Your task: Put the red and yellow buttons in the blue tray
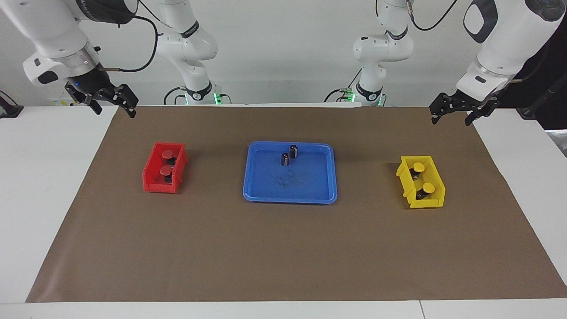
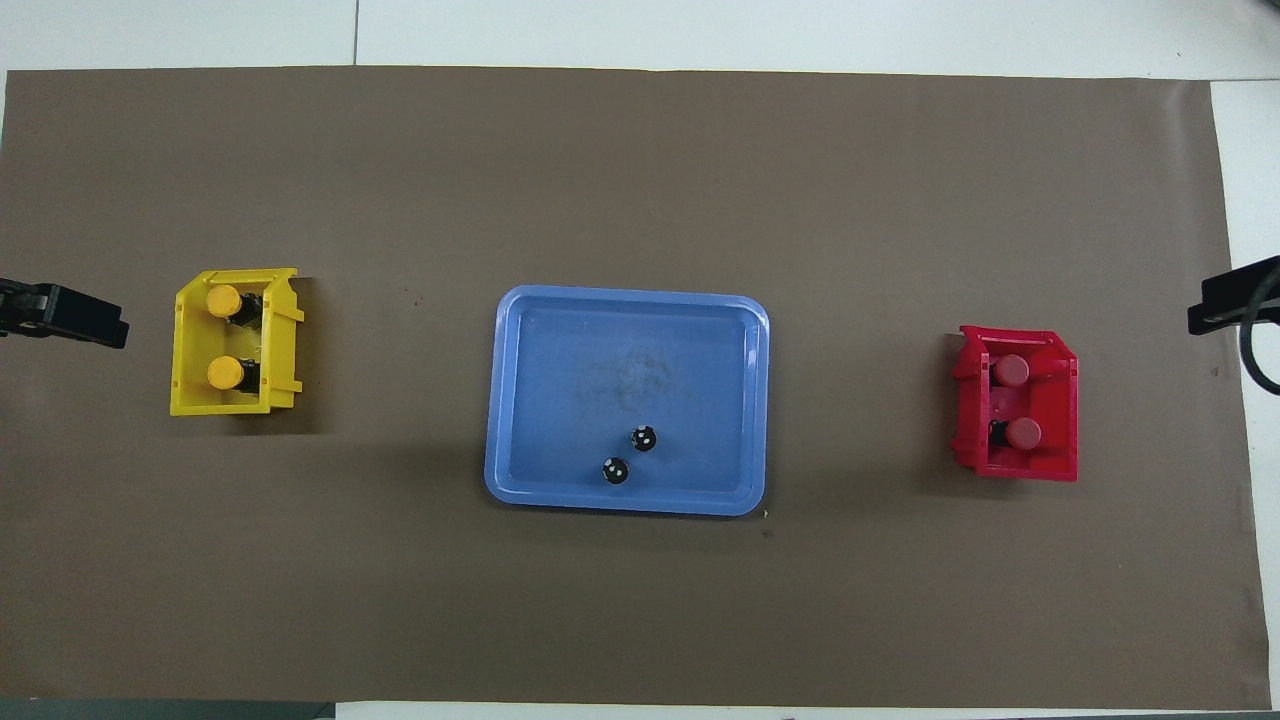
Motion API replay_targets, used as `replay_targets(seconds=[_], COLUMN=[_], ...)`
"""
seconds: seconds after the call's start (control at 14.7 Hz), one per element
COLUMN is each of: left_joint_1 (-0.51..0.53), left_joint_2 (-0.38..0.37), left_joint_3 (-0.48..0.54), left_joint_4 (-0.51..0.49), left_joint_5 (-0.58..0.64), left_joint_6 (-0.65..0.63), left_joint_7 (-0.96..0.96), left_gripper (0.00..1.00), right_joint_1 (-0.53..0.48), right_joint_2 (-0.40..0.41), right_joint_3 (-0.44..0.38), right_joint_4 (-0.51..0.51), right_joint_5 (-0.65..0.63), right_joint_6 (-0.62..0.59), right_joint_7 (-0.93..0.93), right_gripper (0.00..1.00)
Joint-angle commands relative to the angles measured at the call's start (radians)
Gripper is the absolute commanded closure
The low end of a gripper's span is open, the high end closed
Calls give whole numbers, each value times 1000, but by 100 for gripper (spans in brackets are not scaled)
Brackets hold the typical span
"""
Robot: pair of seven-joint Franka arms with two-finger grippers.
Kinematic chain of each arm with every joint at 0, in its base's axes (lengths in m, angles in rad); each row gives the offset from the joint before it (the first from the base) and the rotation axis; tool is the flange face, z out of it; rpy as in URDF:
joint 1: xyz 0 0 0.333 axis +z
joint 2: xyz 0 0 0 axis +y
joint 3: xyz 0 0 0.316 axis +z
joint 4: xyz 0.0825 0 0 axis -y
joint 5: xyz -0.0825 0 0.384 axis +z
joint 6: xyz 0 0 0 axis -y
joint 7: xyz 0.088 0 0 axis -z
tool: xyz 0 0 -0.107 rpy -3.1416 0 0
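Red buttons (image 1: 167,161): two, lying in the red bin (image 1: 153,181), well apart from the right gripper (image 1: 113,106).
Yellow buttons (image 1: 423,177): two, in the yellow bin (image 1: 436,199), well apart from the left gripper (image 1: 452,116).
Blue tray (image 1: 290,195): mid-table, between the bins, holding two dark capless cylinders (image 1: 289,155).
Grippers: both raised over the mat's (image 1: 283,257) left and right sides, fingers spread, holding nothing.

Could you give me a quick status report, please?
Left gripper, right gripper: open, waiting. Red buttons in red bin, yellow buttons in yellow bin. Blue tray holds two dark cylinders.

Both end effectors (image 1: 114,103) (image 1: 456,110) raised, open.
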Motion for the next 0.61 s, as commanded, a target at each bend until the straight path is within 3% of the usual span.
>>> replay_targets(seconds=[0.0,0.55], left_joint_1=[3,3], left_joint_2=[-30,-30], left_joint_3=[1,2], left_joint_4=[-28,-28], left_joint_5=[-15,-15], left_joint_6=[-6,-6], left_joint_7=[4,4], left_gripper=[0,0], right_joint_1=[-15,-1], right_joint_2=[-14,-16], right_joint_3=[7,15], right_joint_4=[-14,-16], right_joint_5=[-8,-6], right_joint_6=[-6,-3], right_joint_7=[-25,-15], right_gripper=[0,0])
